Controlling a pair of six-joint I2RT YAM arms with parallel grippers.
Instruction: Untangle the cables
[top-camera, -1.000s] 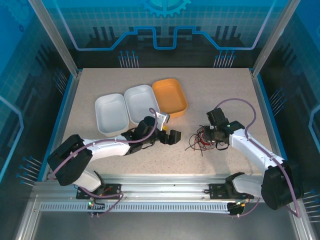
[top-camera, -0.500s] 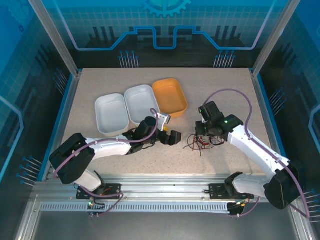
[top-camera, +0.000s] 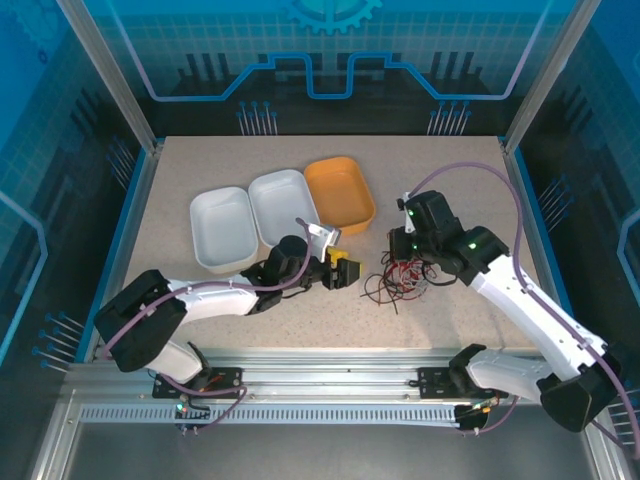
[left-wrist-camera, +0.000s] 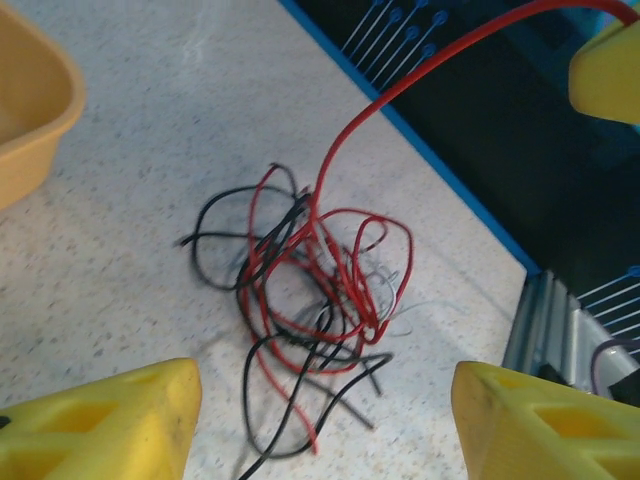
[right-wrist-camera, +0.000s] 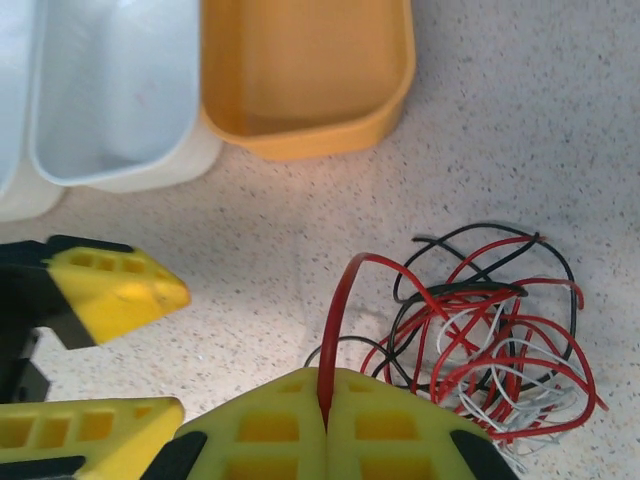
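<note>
From above, the cables (top-camera: 398, 280) lay tangled on the bench (top-camera: 450, 170) between the left tool (top-camera: 344, 272) and right tool (top-camera: 407, 256), near 3 trays (top-camera: 282, 207). In the left wrist view, the left tool stood open, fingers (left-wrist-camera: 100, 420) apart, the tangle beyond them and 1 red cable (left-wrist-camera: 400, 90) rising up-right. In the right wrist view, the right tool was closed, pinching the red cable; the tangle lay just right of it.

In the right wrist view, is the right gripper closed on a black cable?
No, the right gripper is shut on a red cable, which loops up and away from it.
</note>
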